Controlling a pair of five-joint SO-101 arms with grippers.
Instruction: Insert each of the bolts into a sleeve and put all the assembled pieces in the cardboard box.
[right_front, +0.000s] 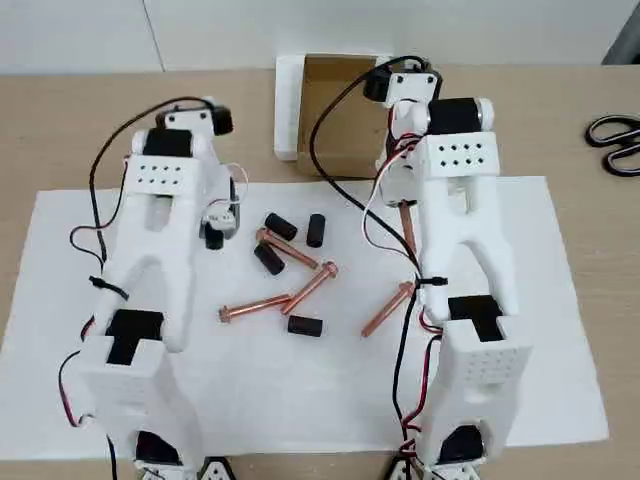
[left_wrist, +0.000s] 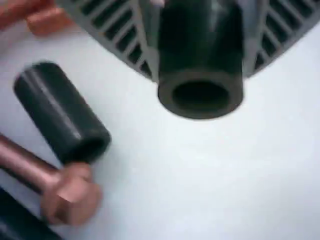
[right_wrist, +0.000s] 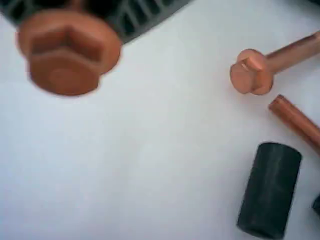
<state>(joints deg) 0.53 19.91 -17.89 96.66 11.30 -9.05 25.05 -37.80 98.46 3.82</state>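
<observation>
Our left pincer (right_front: 216, 224) is clamped on a black sleeve (left_wrist: 200, 55) left of the centre of the white sheet (right_front: 300, 400) that covers the middle of the table (right_front: 60, 120). The sleeve's open bore points out past the fingers, and we judge this deliberate, since an exposed mouth gives a bolt somewhere to enter. Our right pincer (right_front: 405, 205) is closed on a copper bolt (right_wrist: 68, 52) toward the sheet's far right. The hexagonal head faces the wrist camera, and in the high view a length of shank runs clear of the grip, free to slide into a bore. We take this as one part per arm, so the two can be brought together in the air. The held pieces are well apart, with the loose stock lying on the sheet between the arms: four other sleeves (right_front: 281, 226) (right_front: 316, 230) (right_front: 268, 258) (right_front: 305, 326) and four other bolts (right_front: 288, 249) (right_front: 310, 288) (right_front: 255, 307) (right_front: 387, 308), kept within reach of either arm. The cardboard box (right_front: 335, 115) waits open at the table's far edge, just beyond the sheet, where either arm could reach it. Judging by the equal counts of loose parts, we are at the first pairing.
</observation>
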